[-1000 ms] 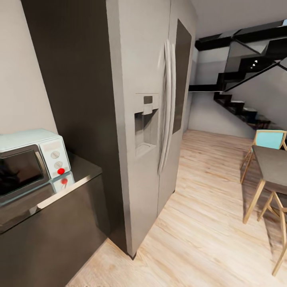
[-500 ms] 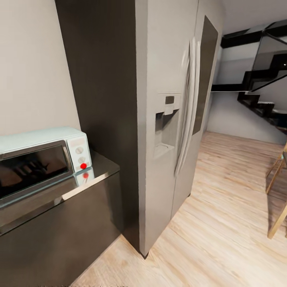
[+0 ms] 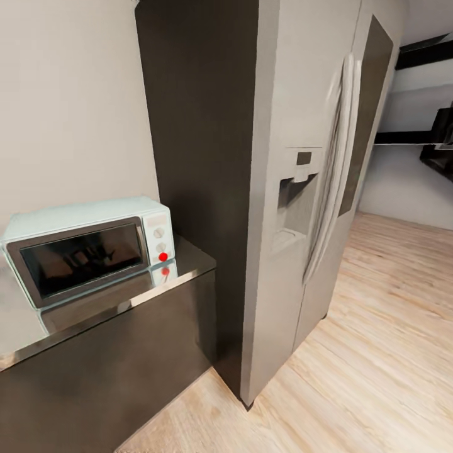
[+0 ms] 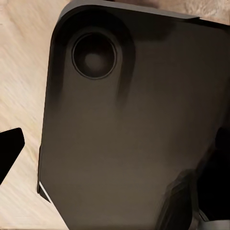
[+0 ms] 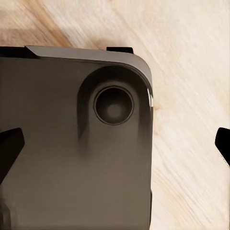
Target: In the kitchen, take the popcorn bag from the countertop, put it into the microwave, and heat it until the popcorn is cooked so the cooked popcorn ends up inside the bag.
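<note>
Microwave point(image 3: 88, 248) sits on the grey bench point(image 3: 189, 261) at the left of the head view, close to the bench's end, just beside the tall dark cabinet panel point(image 3: 201, 157). Its long axis runs sideways along the pale wall point(image 3: 69, 107) behind it, and its dark glass door point(image 3: 80, 258) faces out toward the camera, turned slightly to the right. The door is closed. The white control panel point(image 3: 158, 238) is at the right end of the front, with two knobs above a red dot point(image 3: 163, 257); the dot and the panel are mirrored in the glossy bench top. What lies behind the glass is hard to make out, since it shows only murky reflections.

The bench is cut off by the left edge of the picture, so the rest of its top is out of sight. Right of the dark panel stands a grey two-door refrigerator point(image 3: 308, 189) with a dispenser recess point(image 3: 292, 204) and long vertical handles point(image 3: 336, 163). Light wood floor point(image 3: 377, 327) stretches to the right, and dark stairs point(image 3: 440, 138) are cut off at the right edge.

Both wrist views look down on a dark, rounded-corner slab of the robot's base point(image 4: 129, 124) point(image 5: 72, 143) over the wood floor. Black finger tips of the left end effector point(image 4: 9, 146) and right end effector point(image 5: 9, 143) barely enter at the edges, so I cannot tell how far either is open; nothing is seen held.
</note>
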